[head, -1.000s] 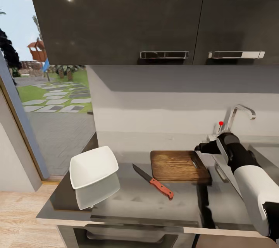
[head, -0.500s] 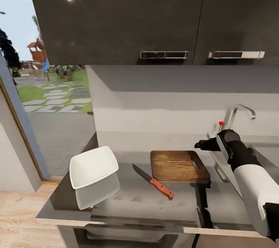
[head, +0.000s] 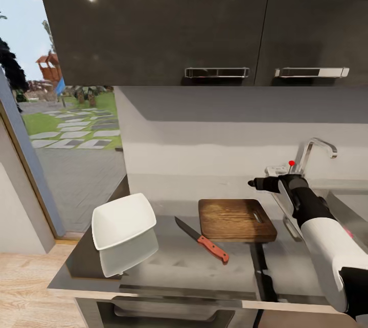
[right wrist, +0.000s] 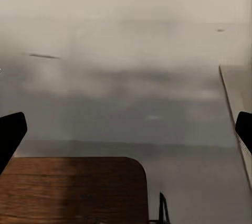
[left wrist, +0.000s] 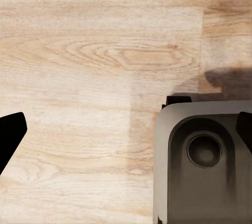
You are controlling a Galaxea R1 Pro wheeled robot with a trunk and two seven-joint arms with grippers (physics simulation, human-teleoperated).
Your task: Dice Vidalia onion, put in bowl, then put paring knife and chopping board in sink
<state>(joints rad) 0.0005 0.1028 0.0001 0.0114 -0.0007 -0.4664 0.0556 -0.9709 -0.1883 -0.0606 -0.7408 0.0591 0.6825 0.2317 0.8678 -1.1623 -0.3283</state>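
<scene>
Wooden chopping board [head: 236,219] lies on the grey surface [head: 168,266], paring knife [head: 202,240] beside it, bowl [head: 122,220] further off. We hold our right gripper [head: 251,183] spread above the board's far edge; no onion seen between its fingers.

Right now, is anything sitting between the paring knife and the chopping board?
No. The paring knife lies on bare countertop beside the chopping board; nothing visible lies between them.
</scene>
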